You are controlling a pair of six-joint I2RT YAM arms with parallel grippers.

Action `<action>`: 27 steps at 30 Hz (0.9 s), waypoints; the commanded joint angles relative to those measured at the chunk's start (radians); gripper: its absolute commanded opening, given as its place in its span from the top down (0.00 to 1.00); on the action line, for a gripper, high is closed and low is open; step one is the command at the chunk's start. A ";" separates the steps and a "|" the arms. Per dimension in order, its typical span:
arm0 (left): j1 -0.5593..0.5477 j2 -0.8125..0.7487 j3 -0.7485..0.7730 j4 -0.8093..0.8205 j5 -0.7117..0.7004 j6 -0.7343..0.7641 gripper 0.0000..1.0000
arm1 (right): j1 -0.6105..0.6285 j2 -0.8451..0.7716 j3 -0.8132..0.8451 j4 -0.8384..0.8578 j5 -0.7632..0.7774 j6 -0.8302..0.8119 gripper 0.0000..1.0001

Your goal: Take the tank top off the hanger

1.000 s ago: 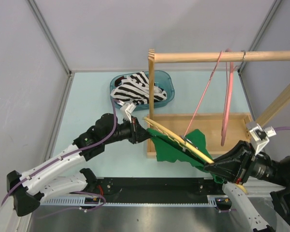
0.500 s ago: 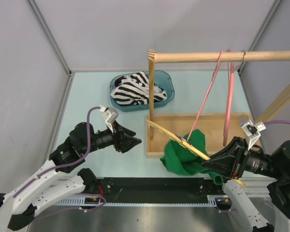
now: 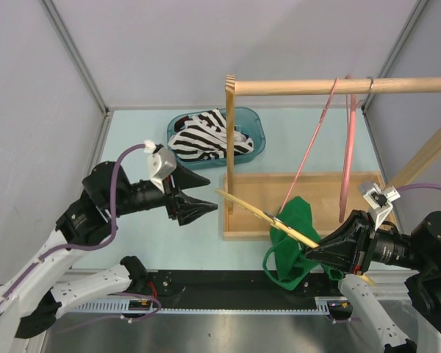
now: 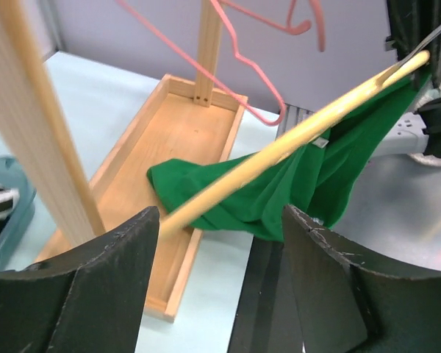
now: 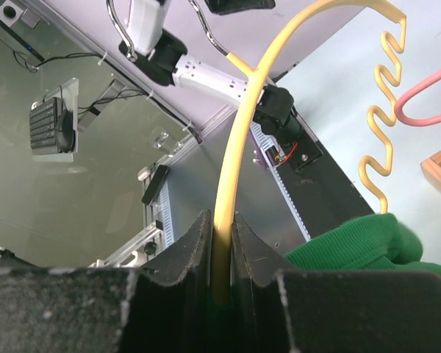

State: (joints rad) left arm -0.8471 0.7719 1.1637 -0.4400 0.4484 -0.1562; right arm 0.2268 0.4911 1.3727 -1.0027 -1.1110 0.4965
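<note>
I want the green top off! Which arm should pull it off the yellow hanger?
Left, probably. The left jaws are open, empty, aimed at the top. The right jaws are clamping the hanger.

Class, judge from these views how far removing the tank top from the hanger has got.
Done: the hanger is bare at its free end. In hand: the right gripper, jaws shut, holds the hanger. To do: the tank top hangs from its end by that gripper; the left gripper, jaws open and empty, is apart from it.
</note>
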 commanded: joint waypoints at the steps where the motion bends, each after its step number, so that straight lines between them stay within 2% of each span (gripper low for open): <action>1: -0.056 0.096 0.138 -0.054 0.076 0.155 0.26 | 0.000 -0.023 -0.011 0.065 -0.046 0.011 1.00; 4: -0.127 0.190 0.212 -0.135 0.101 0.262 0.25 | 0.005 -0.037 -0.027 0.065 -0.050 0.014 1.00; 5: -0.159 0.229 0.240 -0.153 0.110 0.285 0.16 | 0.008 -0.040 -0.030 0.062 -0.050 0.016 1.00; 6: -0.171 0.248 0.247 -0.167 0.116 0.303 0.13 | 0.009 -0.042 -0.029 0.062 -0.050 0.014 1.00; 13: -0.247 0.320 0.280 -0.244 0.102 0.395 0.15 | 0.037 -0.049 -0.034 0.068 -0.061 0.019 1.00; 16: -0.263 0.343 0.300 -0.255 0.105 0.388 0.29 | 0.045 -0.049 -0.038 0.062 -0.059 0.017 1.00; 17: -0.268 0.349 0.303 -0.255 0.108 0.383 0.39 | 0.049 -0.049 -0.040 0.062 -0.058 0.019 1.00; 19: -0.282 0.360 0.303 -0.253 0.110 0.362 0.51 | 0.052 -0.048 -0.044 0.062 -0.061 0.019 1.00; 20: -0.285 0.363 0.300 -0.250 0.108 0.351 0.61 | 0.054 -0.046 -0.044 0.062 -0.058 0.020 1.00; 22: -0.293 0.360 0.292 -0.246 0.108 0.320 0.74 | 0.052 -0.042 -0.046 0.061 -0.052 0.022 1.00; 23: -0.296 0.354 0.275 -0.241 0.114 0.308 0.89 | 0.052 -0.039 -0.046 0.061 -0.052 0.022 1.00; 24: -0.300 0.348 0.263 -0.220 0.115 0.285 0.99 | 0.052 -0.036 -0.043 0.062 -0.040 0.025 1.00; 25: -0.302 0.324 0.246 -0.204 0.119 0.273 1.00 | 0.052 -0.028 -0.034 0.055 -0.033 0.024 1.00; 27: -0.302 0.297 0.197 -0.162 0.145 0.247 1.00 | 0.051 -0.019 -0.024 0.047 -0.020 0.022 0.93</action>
State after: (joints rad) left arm -1.1465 1.0874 1.4113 -0.7460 0.5831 0.2062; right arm 0.2756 0.4553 1.3186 -1.0294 -1.1023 0.5278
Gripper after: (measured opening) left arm 0.096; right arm 0.187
